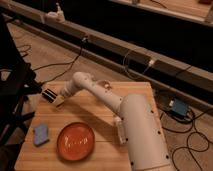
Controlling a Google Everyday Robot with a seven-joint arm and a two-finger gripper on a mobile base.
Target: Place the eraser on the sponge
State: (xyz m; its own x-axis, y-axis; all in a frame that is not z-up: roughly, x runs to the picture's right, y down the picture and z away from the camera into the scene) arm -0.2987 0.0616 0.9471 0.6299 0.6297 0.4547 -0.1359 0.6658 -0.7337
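The eraser [48, 94], a black block with a pale stripe, is at the table's far left, near the left edge. My gripper [58, 101] is at the eraser's right end and is part open. The arm reaches in from the lower right. The sponge [40, 134], a small light-blue pad, lies flat near the front left corner, well in front of the eraser and apart from it.
An orange plate [75, 141] sits just right of the sponge. The wooden table [100, 112] ends close to the left of the eraser. A small pale object [104, 84] lies behind the arm. Cables run over the floor behind and to the right.
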